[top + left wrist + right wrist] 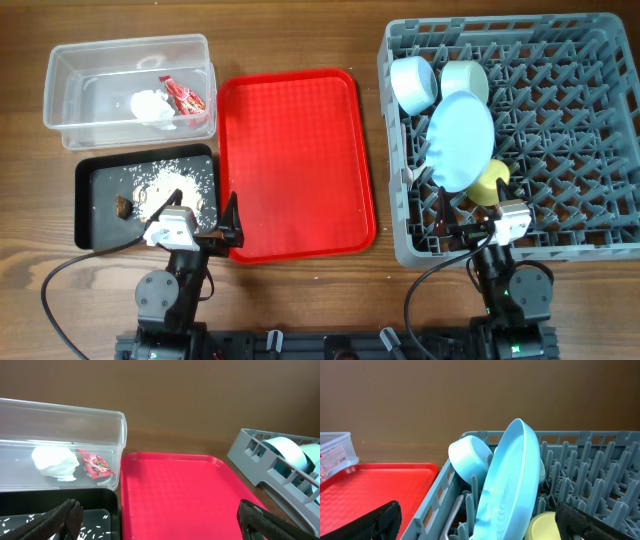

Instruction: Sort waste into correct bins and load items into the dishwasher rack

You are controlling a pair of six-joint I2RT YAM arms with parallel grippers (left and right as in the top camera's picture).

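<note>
The clear tub (60, 100) holds the white tissue (152, 105) and red wrapper (185, 95). The black tray (100, 170) holds beige scraps (175, 185) and a brown chunk (123, 205). The grey rack (580, 140) holds the blue bowl (413, 83), green bowl (467, 78), blue plate (462, 140) on edge and yellow cup (490, 182). A pale utensil handle (456, 512) lies by the plate (510, 485). My left gripper (200, 215) is open and empty at the black tray's front right corner. My right gripper (470, 212) is open and empty at the rack's front edge.
A large flat red tray (295, 160) lies between the black tray and the rack, with nothing on it. The left wrist view shows the tub (60, 425) and the rack's corner (245, 455). The table is brown wood.
</note>
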